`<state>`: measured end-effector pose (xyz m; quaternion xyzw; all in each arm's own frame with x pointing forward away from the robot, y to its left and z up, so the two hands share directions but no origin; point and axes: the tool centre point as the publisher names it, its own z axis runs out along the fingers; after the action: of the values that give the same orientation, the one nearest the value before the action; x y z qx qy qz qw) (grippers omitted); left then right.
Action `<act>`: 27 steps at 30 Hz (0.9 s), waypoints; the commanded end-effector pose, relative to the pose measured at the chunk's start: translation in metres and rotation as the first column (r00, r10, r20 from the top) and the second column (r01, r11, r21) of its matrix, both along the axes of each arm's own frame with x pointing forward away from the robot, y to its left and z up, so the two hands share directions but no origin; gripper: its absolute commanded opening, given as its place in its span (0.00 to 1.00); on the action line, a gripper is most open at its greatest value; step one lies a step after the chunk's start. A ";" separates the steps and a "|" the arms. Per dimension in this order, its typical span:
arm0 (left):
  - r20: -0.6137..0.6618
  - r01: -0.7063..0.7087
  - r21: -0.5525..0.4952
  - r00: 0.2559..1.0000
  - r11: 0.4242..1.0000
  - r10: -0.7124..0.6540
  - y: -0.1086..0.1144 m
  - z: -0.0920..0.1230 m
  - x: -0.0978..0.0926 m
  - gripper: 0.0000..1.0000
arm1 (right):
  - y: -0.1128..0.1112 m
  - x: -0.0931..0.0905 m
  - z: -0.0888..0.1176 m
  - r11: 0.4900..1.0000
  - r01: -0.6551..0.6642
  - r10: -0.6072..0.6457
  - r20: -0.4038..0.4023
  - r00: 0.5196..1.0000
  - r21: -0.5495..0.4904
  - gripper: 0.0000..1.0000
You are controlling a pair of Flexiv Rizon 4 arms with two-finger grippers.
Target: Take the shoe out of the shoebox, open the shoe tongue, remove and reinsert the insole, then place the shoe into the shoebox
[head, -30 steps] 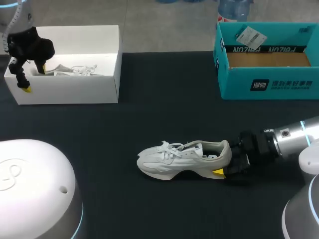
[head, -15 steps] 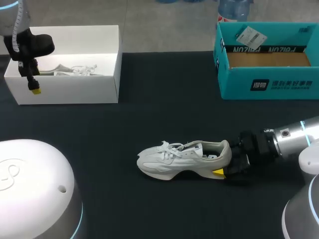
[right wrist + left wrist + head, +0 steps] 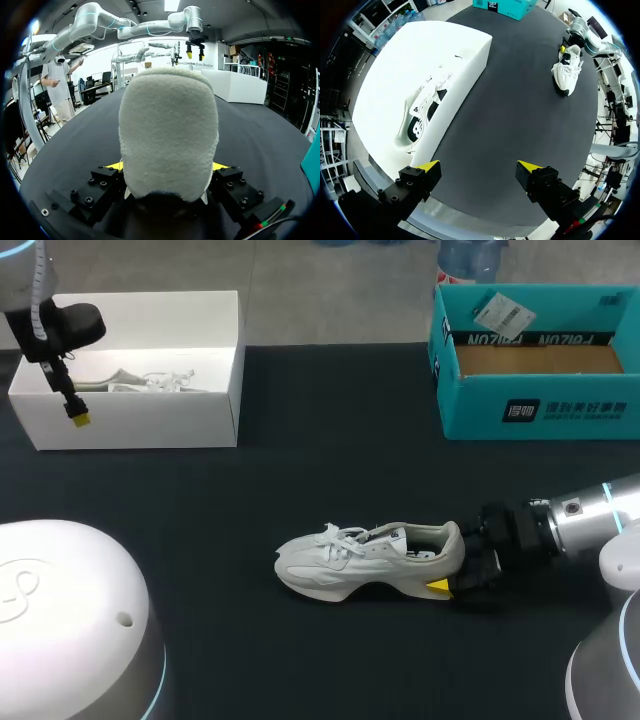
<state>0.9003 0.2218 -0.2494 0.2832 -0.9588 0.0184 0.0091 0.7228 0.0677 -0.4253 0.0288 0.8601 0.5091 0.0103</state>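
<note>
A white sneaker (image 3: 370, 560) lies on its sole in the middle of the black table (image 3: 300, 480), toe to the left. My right gripper (image 3: 452, 580) is shut on its heel; in the right wrist view the padded heel (image 3: 167, 145) fills the gap between both fingers. The white shoebox (image 3: 130, 410) stands at the far left with a second white shoe (image 3: 140, 380) inside. My left gripper (image 3: 76, 416) hangs open above the box's front left part. In the left wrist view that gripper (image 3: 477, 167) holds nothing, with the box (image 3: 470, 55) and its shoe (image 3: 427, 107) ahead.
A teal cardboard box (image 3: 535, 410), its top uncovered and a tag on its rim, stands at the far right. A white rounded robot base (image 3: 70, 630) fills the near left corner. Bare black tabletop lies between the two boxes and the sneaker.
My left gripper has turned in place over the white box's left end so its fingers point down over the front wall. The right arm and sneaker have not moved.
</note>
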 end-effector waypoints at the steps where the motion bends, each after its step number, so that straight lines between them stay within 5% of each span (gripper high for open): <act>1: 0.043 -0.172 0.048 0.985 0.984 0.170 -0.023 0.000 -0.012 1.00 | 0.001 0.001 0.000 1.000 0.002 -0.002 0.000 1.000 -0.004 0.00; 11: 0.060 -0.524 0.006 0.851 0.852 0.522 -0.065 -0.005 -0.021 1.00 | 0.001 0.001 0.000 1.000 0.002 -0.002 0.000 1.000 -0.004 0.00; 27: 0.004 -0.516 -0.037 0.856 0.856 0.517 -0.146 -0.011 -0.067 1.00 | 0.001 0.001 0.000 1.000 0.002 -0.002 0.000 1.000 -0.004 0.00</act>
<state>0.8407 0.0848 -0.2589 0.5255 -0.8498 0.0391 0.0126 0.7229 0.0679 -0.4253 0.0286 0.8602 0.5091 0.0102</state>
